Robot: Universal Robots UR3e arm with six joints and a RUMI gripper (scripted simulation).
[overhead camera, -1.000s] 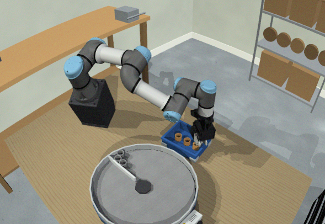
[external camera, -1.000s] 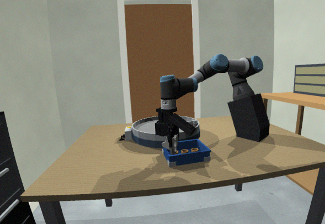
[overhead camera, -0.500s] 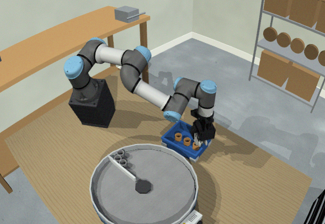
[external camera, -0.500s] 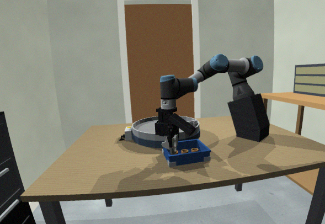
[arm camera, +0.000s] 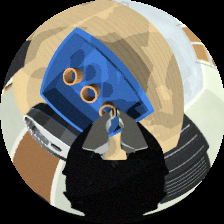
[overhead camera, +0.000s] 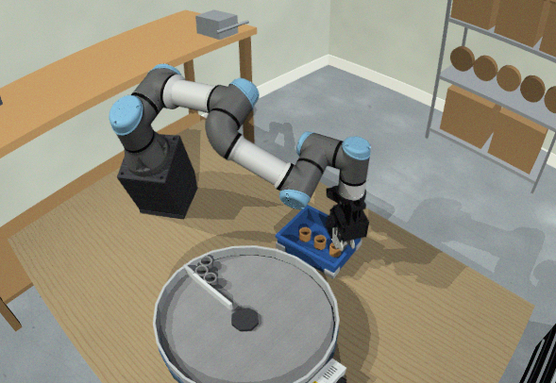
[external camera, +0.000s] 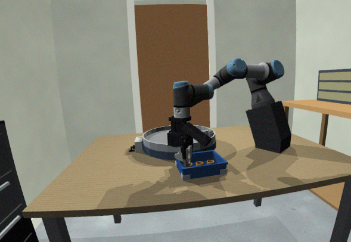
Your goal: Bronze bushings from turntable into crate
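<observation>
The blue crate [overhead camera: 297, 253] [external camera: 204, 172] [arm camera: 75, 50] stands beside the turntable [overhead camera: 293, 302] [external camera: 158, 149]. Two bronze bushings stand upright on its floor: one [overhead camera: 305, 238] [arm camera: 80, 74] and another [overhead camera: 320, 246] [arm camera: 97, 90]. My gripper [overhead camera: 342, 245] [external camera: 187, 163] [arm camera: 114, 108] is low in the crate's end, its tips together at the rim of a third bronze bushing [overhead camera: 334, 251] [arm camera: 102, 109]. It looks shut on that bushing's wall; the tips partly hide it. Three steel bushings [overhead camera: 210, 283] stand together on the turntable, near its rim.
A white guide bar [overhead camera: 210, 289] runs on the turntable from the rim toward the dark hub [overhead camera: 244, 320], beside the steel bushings. The crate's walls surround the fingers closely. A white box [overhead camera: 331, 373] [external camera: 138, 144] is fixed to the turntable's outer side.
</observation>
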